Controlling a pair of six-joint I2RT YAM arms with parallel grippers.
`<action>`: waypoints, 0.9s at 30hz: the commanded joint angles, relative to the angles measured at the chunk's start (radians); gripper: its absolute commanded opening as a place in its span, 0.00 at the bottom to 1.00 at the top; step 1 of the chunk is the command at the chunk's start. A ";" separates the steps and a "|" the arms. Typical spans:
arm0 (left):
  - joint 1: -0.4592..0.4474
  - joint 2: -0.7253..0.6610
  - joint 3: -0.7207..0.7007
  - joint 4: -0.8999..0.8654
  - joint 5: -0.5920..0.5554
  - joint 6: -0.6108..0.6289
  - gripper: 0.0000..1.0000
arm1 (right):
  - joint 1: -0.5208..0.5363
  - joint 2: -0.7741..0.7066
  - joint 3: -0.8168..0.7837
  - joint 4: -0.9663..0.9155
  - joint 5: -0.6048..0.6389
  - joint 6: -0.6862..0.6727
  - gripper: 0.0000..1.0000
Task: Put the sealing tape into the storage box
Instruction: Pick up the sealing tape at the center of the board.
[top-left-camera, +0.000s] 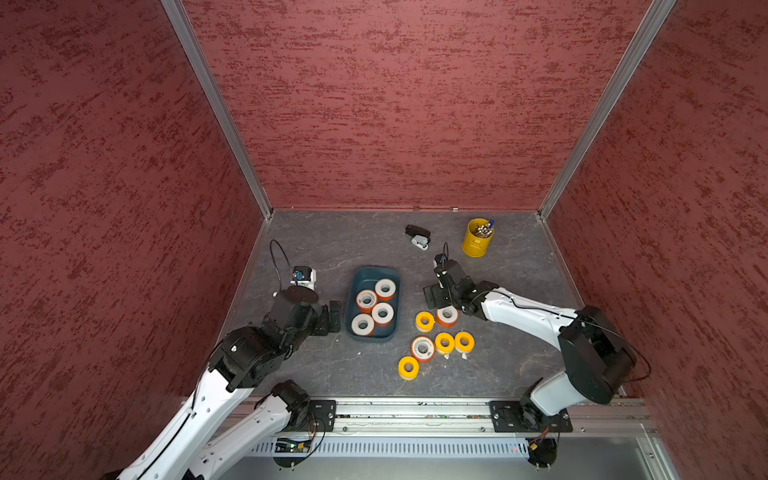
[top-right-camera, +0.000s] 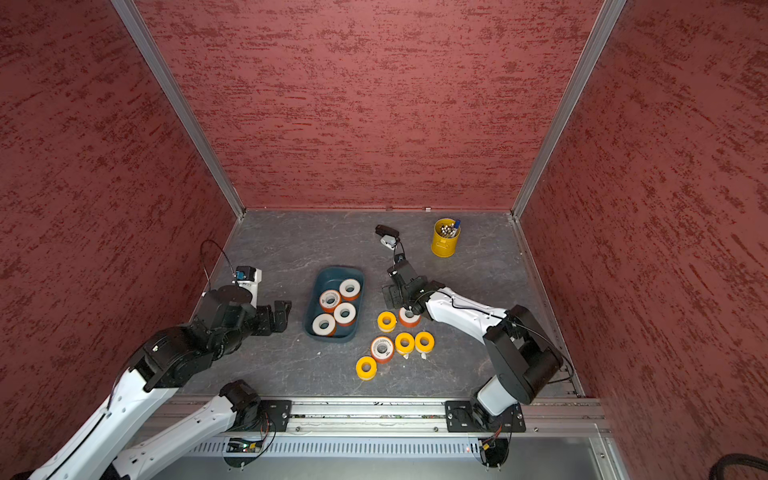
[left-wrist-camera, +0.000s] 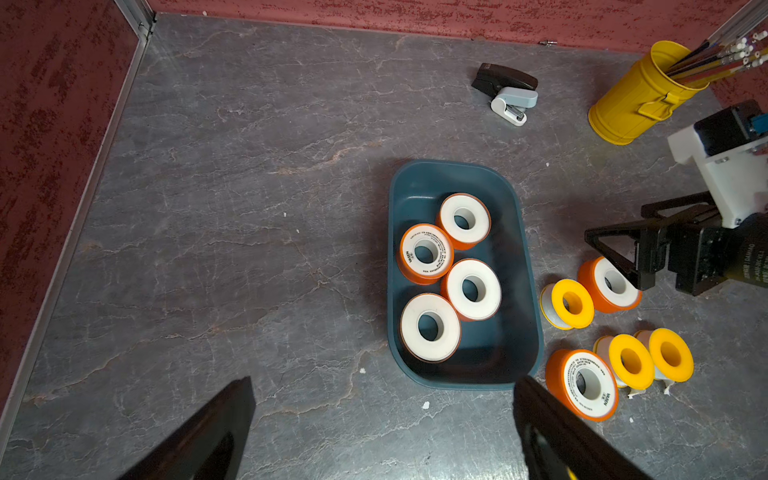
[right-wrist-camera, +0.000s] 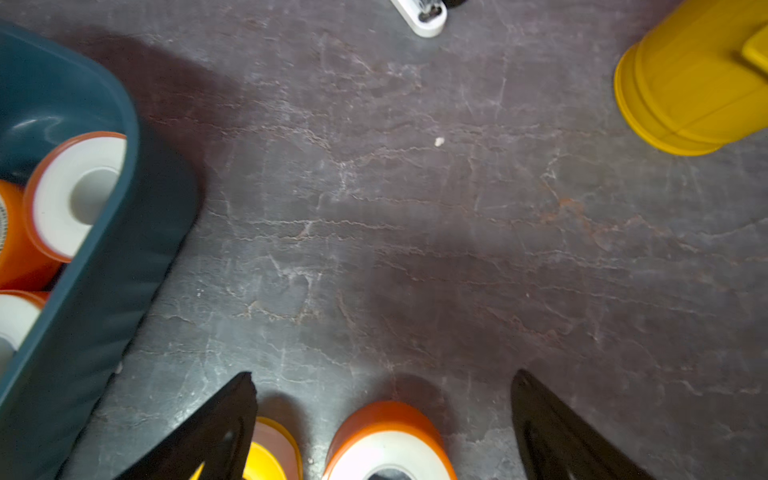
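In storage box (top-left-camera: 365, 275): four orange tape rolls (top-left-camera: 366, 300); right of it, two orange rolls (top-left-camera: 422, 348) and four yellow rolls (top-left-camera: 444, 343). My left gripper (left-wrist-camera: 384, 386), left of it, and right gripper (right-wrist-camera: 383, 376), right of it, both gape empty.

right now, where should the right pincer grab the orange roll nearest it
Take the orange roll by its orange outer wall, coming straight down: it lies flat, white face up. The right pincer is open; probably straddle it clear of the yellow roll close beside it.
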 joint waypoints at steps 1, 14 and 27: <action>0.028 0.014 -0.011 0.026 0.033 0.016 1.00 | -0.026 0.023 0.001 -0.040 -0.072 0.037 0.93; 0.066 0.032 -0.016 0.037 0.064 0.022 1.00 | -0.050 0.091 -0.030 -0.070 -0.145 0.076 0.87; 0.107 0.047 -0.018 0.049 0.105 0.034 1.00 | -0.050 0.049 -0.102 -0.093 -0.182 0.112 0.86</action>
